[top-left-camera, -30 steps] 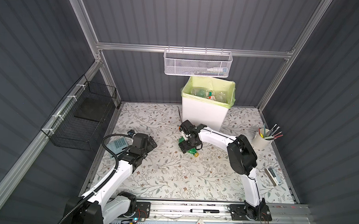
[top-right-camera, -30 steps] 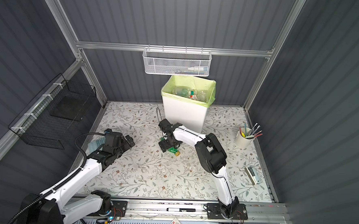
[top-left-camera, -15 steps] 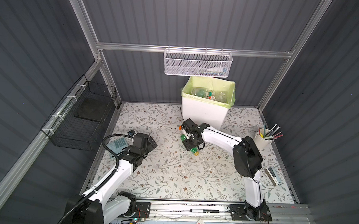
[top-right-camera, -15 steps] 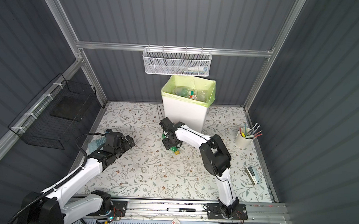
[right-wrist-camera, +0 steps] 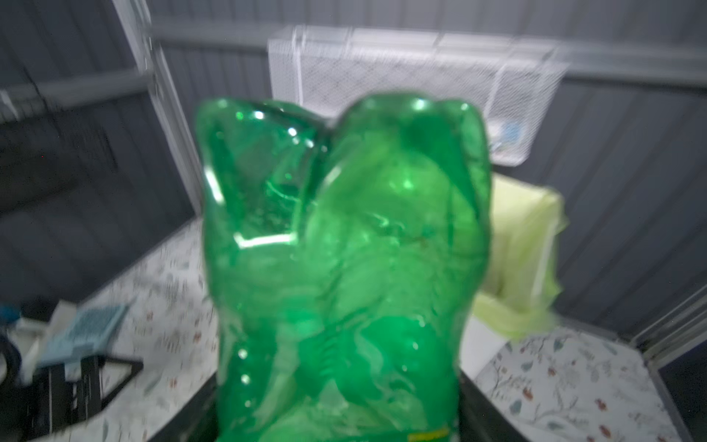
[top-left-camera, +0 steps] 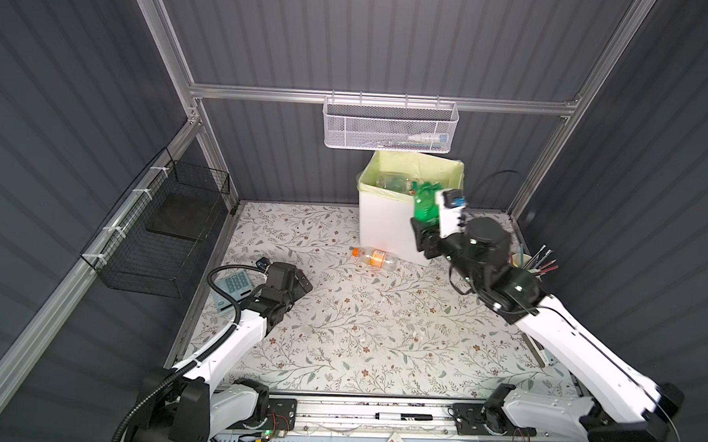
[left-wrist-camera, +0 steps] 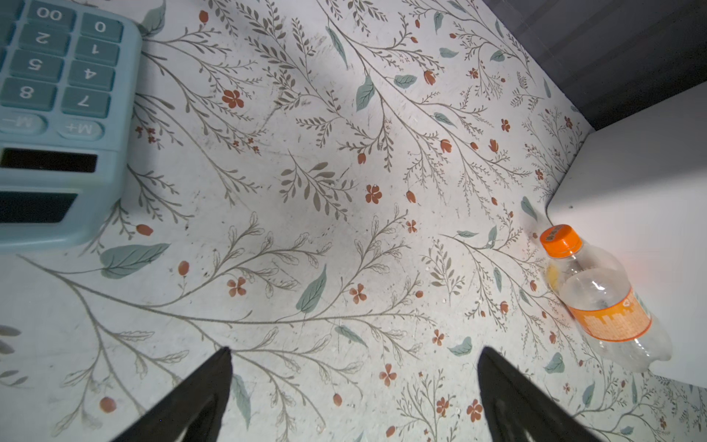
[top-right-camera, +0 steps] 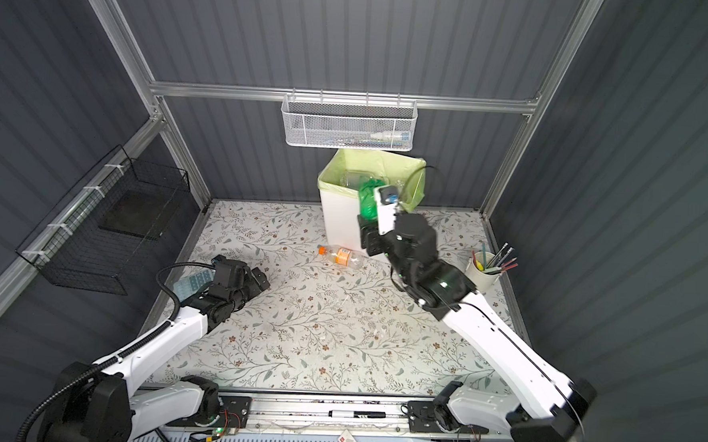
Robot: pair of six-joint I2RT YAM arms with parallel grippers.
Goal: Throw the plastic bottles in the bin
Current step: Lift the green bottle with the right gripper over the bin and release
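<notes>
Nearest the near-left corner, the left tool is hanging low over the worktop. Its jaws are standing wide and carrying nothing, and a blue calculator is lying just beside it. This arm is showing no change from a second ago.

Further in, toward the far edge, a clear orange-capped bottle is lying on its side right against the foot of the bin. It is waiting to be collected.

The change is on the right. A second ago the right tool was down on the worktop in front of the bin, closing over a crushed green bottle. It is now holding that bottle clamped by its lower part, the crumpled end sticking up out of the jaws. The bottle is raised to about rim height at the bin's front right corner. The right wrist view is smearing, so the arm is likely travelling.

In my judgement the pickup is done and the carry is nearly over. What is outstanding is moving the bottle fully over the opening before letting go; a drop now risks catching the rim.

Several discarded bottles are already lying inside the bag.
</notes>
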